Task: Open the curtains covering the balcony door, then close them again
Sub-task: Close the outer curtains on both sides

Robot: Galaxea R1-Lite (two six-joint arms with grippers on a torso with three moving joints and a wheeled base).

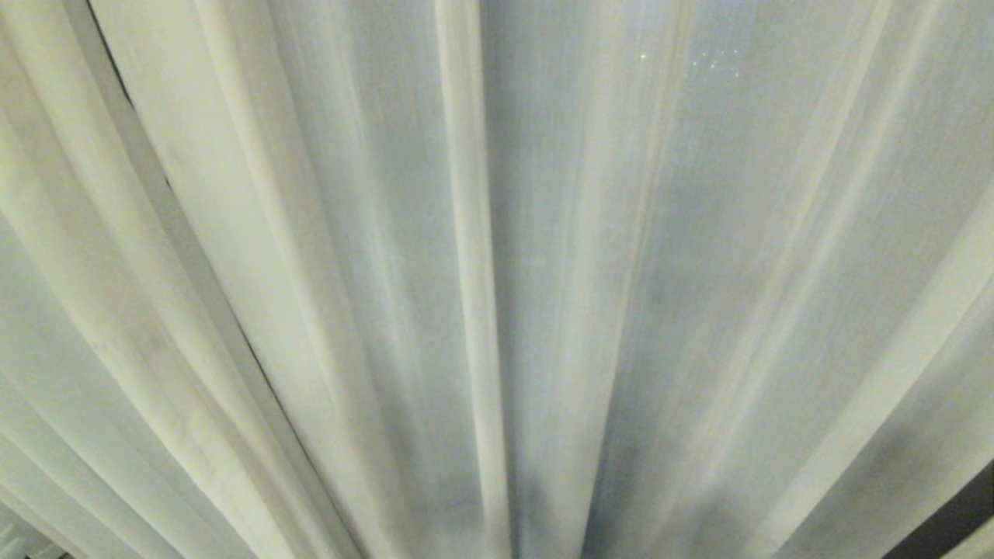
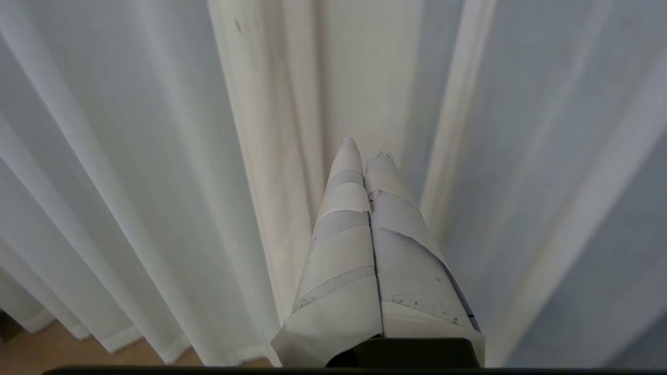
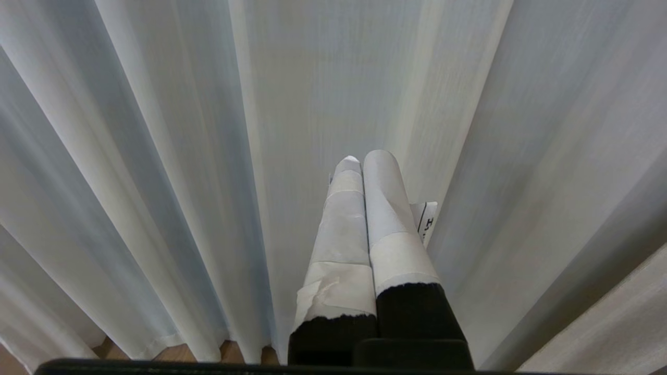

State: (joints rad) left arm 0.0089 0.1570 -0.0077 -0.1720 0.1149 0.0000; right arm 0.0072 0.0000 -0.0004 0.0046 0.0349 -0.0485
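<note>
The cream curtains (image 1: 543, 272) hang drawn across the whole head view in long vertical pleats. A thin dark slit (image 1: 182, 225) runs where two panels overlap at the left. The balcony door is hidden behind the fabric. My left gripper (image 2: 366, 148) is shut, with its paper-wrapped fingers pressed together and nothing between them. Its tips sit just in front of a cream hemmed panel edge (image 2: 292, 130). My right gripper (image 3: 365, 156) is also shut and empty, pointing at a flat stretch of curtain (image 3: 323, 94). Neither arm shows in the head view.
Wooden floor (image 2: 31, 349) shows under the curtain hems in the left wrist view. In the right wrist view the floor (image 3: 172, 353) also shows below the hems. A dark strip (image 1: 955, 524) sits at the lower right corner of the head view.
</note>
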